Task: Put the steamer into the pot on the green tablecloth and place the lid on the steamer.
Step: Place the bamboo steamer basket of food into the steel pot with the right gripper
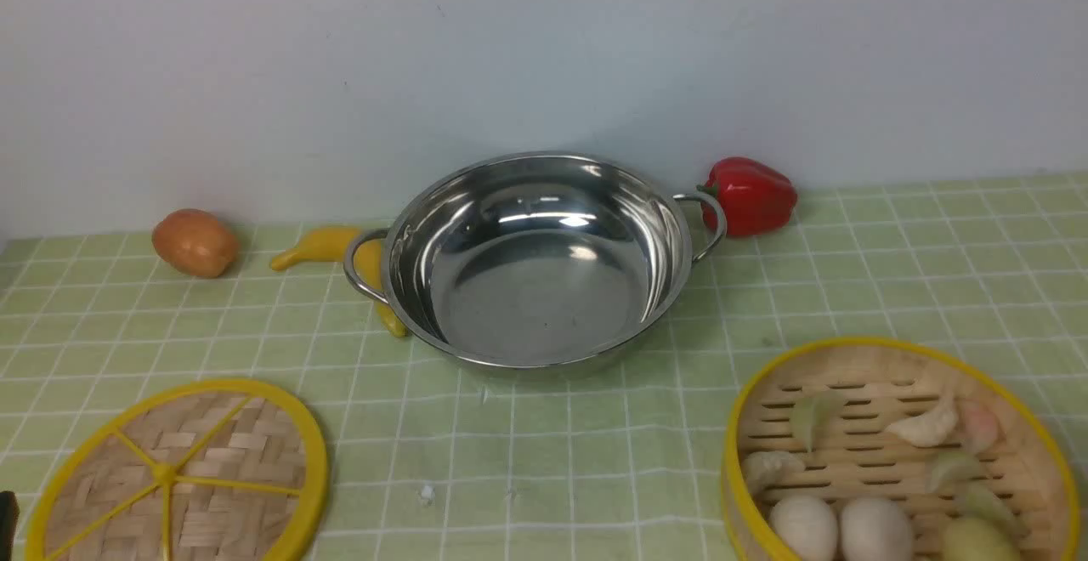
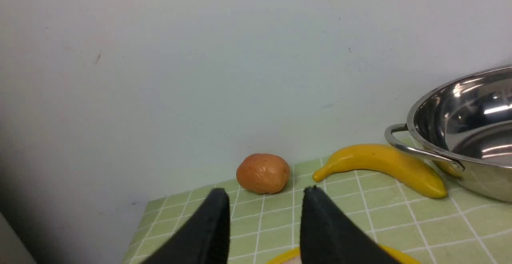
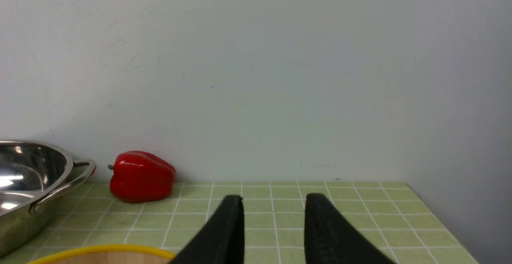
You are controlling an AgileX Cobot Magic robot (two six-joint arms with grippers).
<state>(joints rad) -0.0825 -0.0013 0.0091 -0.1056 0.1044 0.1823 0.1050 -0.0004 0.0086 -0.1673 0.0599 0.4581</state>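
Six loose items on one cloth-covered surface, with two tools.

1. Light green tablecloth with a white grid of squares point(image 1: 544, 459): spread over the surface up to a pale wall.
2. Wide shallow shiny stainless-steel pot with two loop handles point(image 1: 646, 229): upright at the middle of the cloth, towards the wall, nothing inside.
3. Round bamboo steamer basket with yellow rim and slatted floor point(image 1: 858, 459): on the cloth at the near right, apart from the pot, holding pale dumplings and eggs.
4. Flat round woven-bamboo lid with yellow rim and yellow spokes point(image 1: 174, 472): lying flat at the near left, apart from the pot.
5. Yellow banana point(image 1: 319, 245): left of the pot, one end running under its left handle.
6. Orange-brown rounded potato point(image 1: 195, 242): beside the banana, farther left.
7. Glossy red bell pepper point(image 1: 752, 195): on its side just behind the pot's right handle.
8. Left tool point(image 2: 266, 192): black fingers parted, nothing between them, high up, short of the lid.
9. Right tool point(image 3: 274, 197): black fingers parted, gripping nothing, high up, to the right of the steamer.
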